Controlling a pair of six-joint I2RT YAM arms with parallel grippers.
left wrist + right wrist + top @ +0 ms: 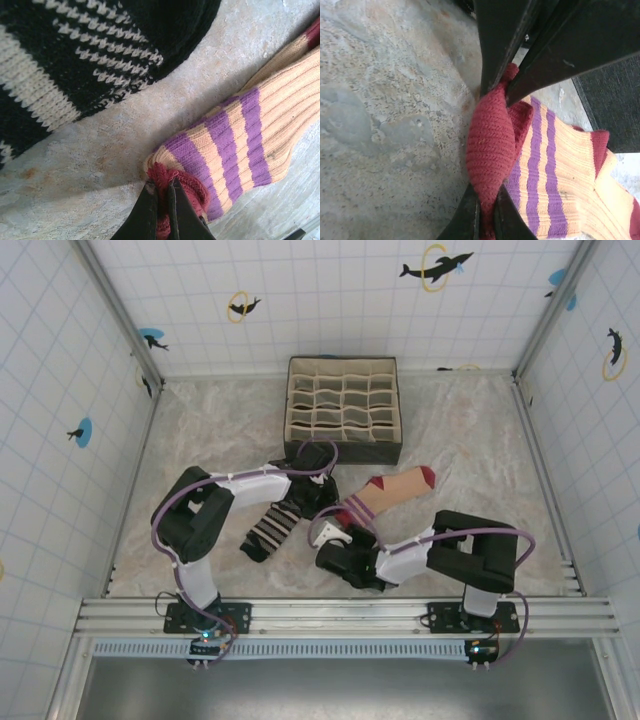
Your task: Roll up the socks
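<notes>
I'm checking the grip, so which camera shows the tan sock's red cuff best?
Right wrist view: the red cuff sits central and close, pinched at both ends. Left wrist view catches a bunched bit at its bottom edge; top view shows it tiny.

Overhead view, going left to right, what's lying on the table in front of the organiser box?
black-and-white striped sock → tan sock
</notes>
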